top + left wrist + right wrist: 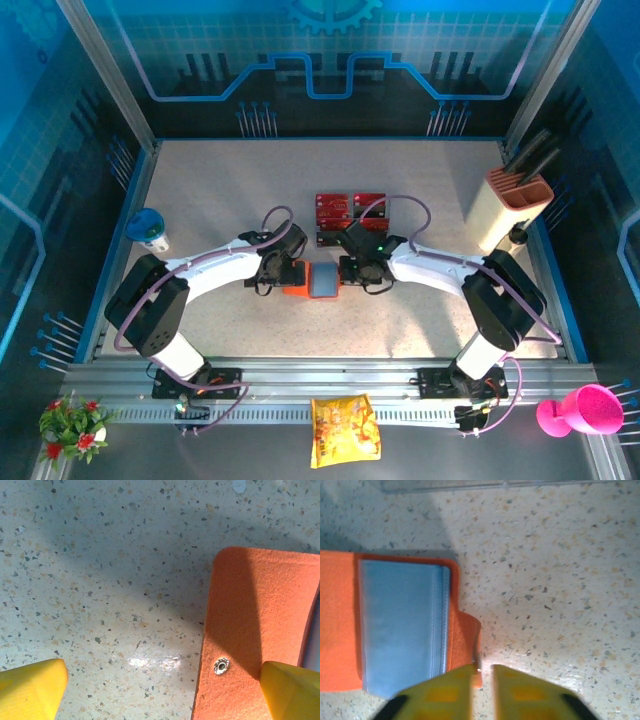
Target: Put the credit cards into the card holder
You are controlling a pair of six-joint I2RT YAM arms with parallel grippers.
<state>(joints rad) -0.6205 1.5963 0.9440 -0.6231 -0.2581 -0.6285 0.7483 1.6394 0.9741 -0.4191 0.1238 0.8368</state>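
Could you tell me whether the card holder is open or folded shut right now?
Open: the card holder lies spread flat, its grey-blue inner pockets facing up and its snap stud exposed.

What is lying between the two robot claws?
The open orange card holder, flat on the table between left gripper and right gripper; the top view shows it.

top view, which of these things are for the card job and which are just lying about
For the job:
credit cards
card holder

Just lying about:
yellow snack bag
pink cup
flower pot
blue-topped cup
beige stand
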